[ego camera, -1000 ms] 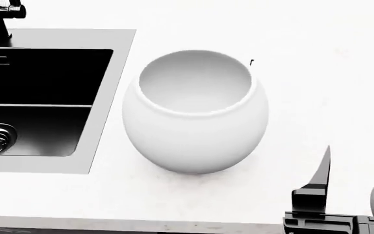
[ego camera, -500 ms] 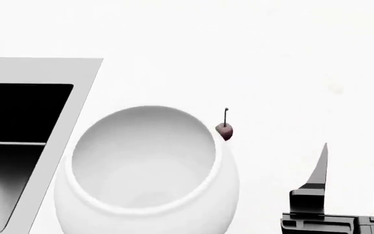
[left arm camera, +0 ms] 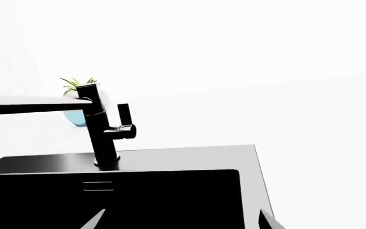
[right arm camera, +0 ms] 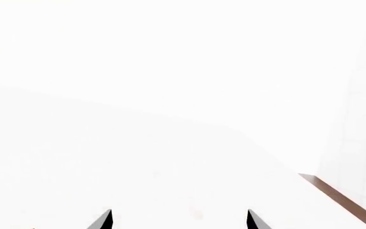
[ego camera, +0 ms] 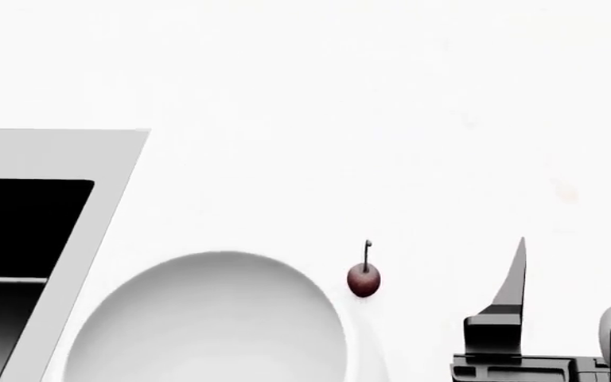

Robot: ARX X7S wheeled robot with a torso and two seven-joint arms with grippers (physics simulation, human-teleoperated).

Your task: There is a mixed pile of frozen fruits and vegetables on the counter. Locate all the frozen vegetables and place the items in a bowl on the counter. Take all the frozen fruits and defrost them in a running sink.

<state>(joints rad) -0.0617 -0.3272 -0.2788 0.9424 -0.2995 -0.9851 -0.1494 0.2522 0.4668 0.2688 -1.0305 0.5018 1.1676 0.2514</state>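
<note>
Glossy white bowl sits at six o'clock on the pale bench; a smooth dark-red stemmed cherry lies just beside its rim at two o'clock. Only the left wrist view shows the cylindrical black faucet over the black sink. Both claws, left and right, gape empty.

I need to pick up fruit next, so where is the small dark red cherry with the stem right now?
In the head view, the small dark red cherry lies on the white counter, just right of the wide white bowl.
</note>
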